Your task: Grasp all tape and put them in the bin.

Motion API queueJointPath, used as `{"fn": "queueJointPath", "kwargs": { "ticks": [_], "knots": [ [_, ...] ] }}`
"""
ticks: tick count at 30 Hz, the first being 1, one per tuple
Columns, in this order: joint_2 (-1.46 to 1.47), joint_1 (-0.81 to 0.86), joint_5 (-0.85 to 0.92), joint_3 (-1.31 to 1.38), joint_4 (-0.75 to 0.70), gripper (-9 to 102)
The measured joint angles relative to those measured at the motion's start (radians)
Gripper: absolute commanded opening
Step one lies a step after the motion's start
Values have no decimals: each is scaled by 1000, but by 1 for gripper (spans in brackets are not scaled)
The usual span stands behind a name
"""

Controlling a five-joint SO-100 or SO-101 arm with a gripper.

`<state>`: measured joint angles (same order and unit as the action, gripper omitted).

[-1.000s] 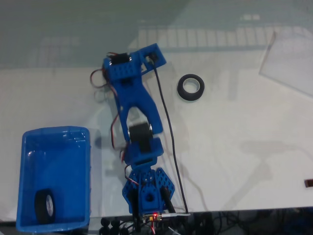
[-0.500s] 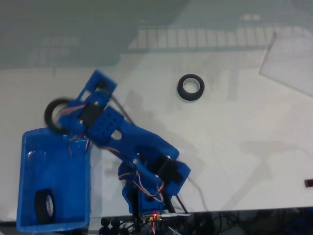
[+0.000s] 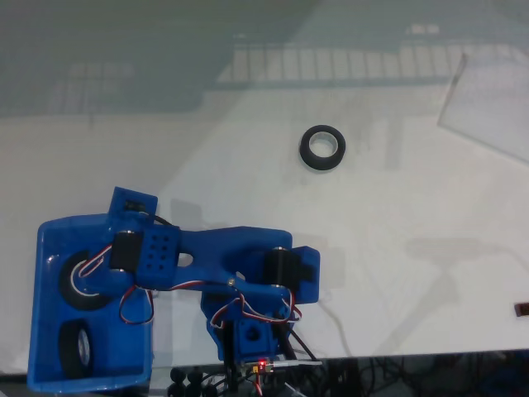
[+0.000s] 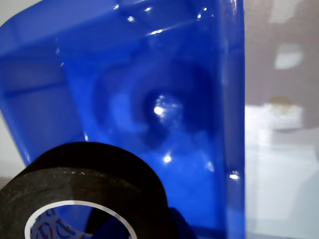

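Note:
In the fixed view my gripper [image 3: 96, 275] hangs over the upper part of the blue bin [image 3: 50, 233], shut on a black tape roll [image 3: 71, 288]. A second roll [image 3: 76, 347] stands on edge in the bin's lower corner. The third roll [image 3: 322, 147] lies flat on the white table, far up and to the right of the arm. The wrist view shows the held roll [image 4: 94, 172] close up at lower left, with its pale core rim. A blue finger [image 4: 177, 230] peeks out beside it, and the glossy bin [image 4: 199, 99] lies below.
A clear plastic sheet [image 3: 489, 103] lies at the table's upper right. The arm's base and its cables [image 3: 256, 368] sit at the front edge. A small dark object [image 3: 522, 309] rests at the right border.
The arm has swung left and down from the table's middle. It carried the roll from outside the bin's upper rim to over the bin's inside.

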<state>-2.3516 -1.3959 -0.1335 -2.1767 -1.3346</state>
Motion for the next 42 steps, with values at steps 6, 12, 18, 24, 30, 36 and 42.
{"fn": "queueJointPath", "kwargs": {
  "ticks": [6, 12, 18, 24, 30, 36, 42],
  "knots": [
    [2, -15, 12, 2, 34, 21],
    [28, 41, 12, 2, 69, 23],
    [0, 183, 12, 2, 84, 25],
    [-60, 540, 35, 2, 91, 27],
    [-52, 1081, 21, 21, 229, 29],
    [43, 1539, -41, 29, 290, 37],
    [218, 1786, -87, 48, 305, 38]
  ]
}}
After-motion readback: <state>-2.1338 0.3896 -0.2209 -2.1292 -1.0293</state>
